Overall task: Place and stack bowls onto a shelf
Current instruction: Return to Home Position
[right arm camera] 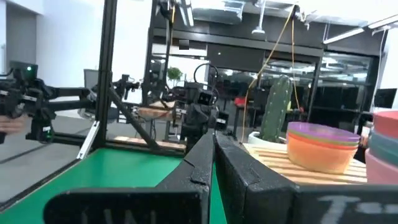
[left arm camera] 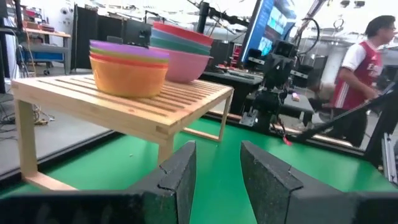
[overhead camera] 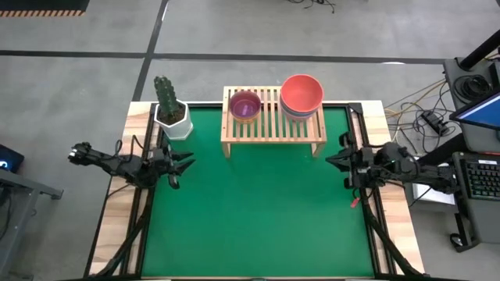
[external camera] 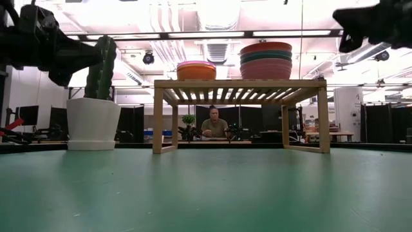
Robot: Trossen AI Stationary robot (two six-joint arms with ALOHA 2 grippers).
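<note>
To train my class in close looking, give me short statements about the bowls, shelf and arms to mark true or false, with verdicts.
1. No bowl lies on the mat. True.
2. A purple bowl tops the smaller stack on the shelf. True.
3. The cactus pot stands on the shelf. False: the cactus pot stands beside it.
4. The left jaws hold a bowl. False: they are open and empty.
5. The right jaws are wide open. False: they are shut, with nothing between them.
</note>
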